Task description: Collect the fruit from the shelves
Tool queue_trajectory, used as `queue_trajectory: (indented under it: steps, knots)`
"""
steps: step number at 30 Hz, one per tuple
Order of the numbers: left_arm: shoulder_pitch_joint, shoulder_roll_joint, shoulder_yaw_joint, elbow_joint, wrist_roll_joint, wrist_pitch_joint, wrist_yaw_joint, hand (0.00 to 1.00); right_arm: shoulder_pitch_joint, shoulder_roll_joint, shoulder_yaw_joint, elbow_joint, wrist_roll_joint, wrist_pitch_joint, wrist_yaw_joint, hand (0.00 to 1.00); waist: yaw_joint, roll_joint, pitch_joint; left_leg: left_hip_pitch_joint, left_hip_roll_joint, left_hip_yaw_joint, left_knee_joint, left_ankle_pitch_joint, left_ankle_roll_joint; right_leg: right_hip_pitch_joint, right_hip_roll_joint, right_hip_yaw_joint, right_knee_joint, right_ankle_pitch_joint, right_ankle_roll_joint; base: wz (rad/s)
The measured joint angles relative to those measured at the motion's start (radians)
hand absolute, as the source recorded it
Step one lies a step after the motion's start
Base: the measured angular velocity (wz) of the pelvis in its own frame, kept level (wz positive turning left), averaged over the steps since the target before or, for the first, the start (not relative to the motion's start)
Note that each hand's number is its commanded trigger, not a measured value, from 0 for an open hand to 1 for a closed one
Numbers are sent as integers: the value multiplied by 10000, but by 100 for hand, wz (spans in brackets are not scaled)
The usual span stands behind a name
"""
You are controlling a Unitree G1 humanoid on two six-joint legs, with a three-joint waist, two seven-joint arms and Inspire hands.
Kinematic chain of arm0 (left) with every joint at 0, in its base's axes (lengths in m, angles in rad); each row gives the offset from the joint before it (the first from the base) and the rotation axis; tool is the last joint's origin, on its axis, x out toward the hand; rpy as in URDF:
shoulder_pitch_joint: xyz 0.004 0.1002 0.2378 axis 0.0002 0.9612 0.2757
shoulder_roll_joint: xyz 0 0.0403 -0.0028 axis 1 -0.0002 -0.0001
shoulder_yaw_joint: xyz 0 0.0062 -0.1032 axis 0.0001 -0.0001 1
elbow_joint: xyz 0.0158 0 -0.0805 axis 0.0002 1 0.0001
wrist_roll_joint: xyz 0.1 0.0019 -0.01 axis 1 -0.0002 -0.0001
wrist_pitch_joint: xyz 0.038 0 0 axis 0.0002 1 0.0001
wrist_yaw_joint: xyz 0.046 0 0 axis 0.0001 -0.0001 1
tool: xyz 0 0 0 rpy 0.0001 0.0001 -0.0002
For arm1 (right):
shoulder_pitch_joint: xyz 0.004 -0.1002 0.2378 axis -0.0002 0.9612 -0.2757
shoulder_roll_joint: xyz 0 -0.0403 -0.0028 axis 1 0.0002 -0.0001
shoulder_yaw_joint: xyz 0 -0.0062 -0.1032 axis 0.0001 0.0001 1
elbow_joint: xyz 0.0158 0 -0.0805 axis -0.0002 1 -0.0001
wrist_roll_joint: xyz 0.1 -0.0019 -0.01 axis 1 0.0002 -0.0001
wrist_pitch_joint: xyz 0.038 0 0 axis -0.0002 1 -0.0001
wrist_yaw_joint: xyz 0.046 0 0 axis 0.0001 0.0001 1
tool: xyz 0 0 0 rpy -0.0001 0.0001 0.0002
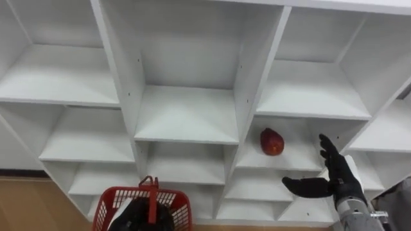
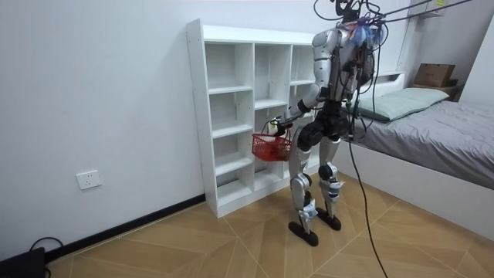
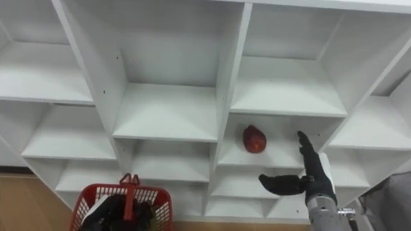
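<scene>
One red fruit lies mid-shelf; right robot hand spread nearby.

Bedroom corner: bed, box, wall socket and wooden floor.
A bed under a grey sheet takes up the room view's right side. A pale green pillow lies at its head end, against a white headboard ledge. A brown cardboard box sits up on that ledge, behind the pillow and towards the view's right edge. Low on the white wall, towards the view's left, is a white wall socket, just above a dark skirting board. The wooden floor is laid in slanted planks, and a flat black object (too dark to identify) lies at its lower left corner, close to the skirting.
</scene>
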State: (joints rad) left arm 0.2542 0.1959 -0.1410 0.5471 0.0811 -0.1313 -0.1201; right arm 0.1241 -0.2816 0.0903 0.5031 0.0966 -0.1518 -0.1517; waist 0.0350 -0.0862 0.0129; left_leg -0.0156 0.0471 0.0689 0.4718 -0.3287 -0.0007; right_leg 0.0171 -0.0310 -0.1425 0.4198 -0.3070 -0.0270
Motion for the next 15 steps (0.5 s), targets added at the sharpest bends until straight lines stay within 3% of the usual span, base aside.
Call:
queue_trajectory:
  steps: [3,6,10,15]
  knots:
    - [8,110,2,-117,-1,148,-27,100,-80,-3,-1,2,41,8,12,0,1,-48,-5,-270,-67,-184,390,-91,-5,-262,-92,-121,521,-240,-26,16]
    - [-19,143,26,-233,-15,192,-94,100,-836,-16,-29,548,140,7,17,0,-49,-69,33,-752,-59,-236,1007,-224,-25,-743,-183,-169,1224,-493,-110,5]
    - [-89,163,20,-237,-9,192,-229,100,-1649,-181,-52,1368,63,2,-18,0,-22,-165,145,-1257,-24,-349,1574,-343,-64,-1231,-235,-262,1882,-712,-195,8]
    - [-172,246,21,-235,-121,202,-231,100,-2118,-313,-35,1513,224,-4,-122,0,35,-175,170,-2346,116,-505,2736,-704,-127,-2209,-216,-356,2993,-1045,-346,2]
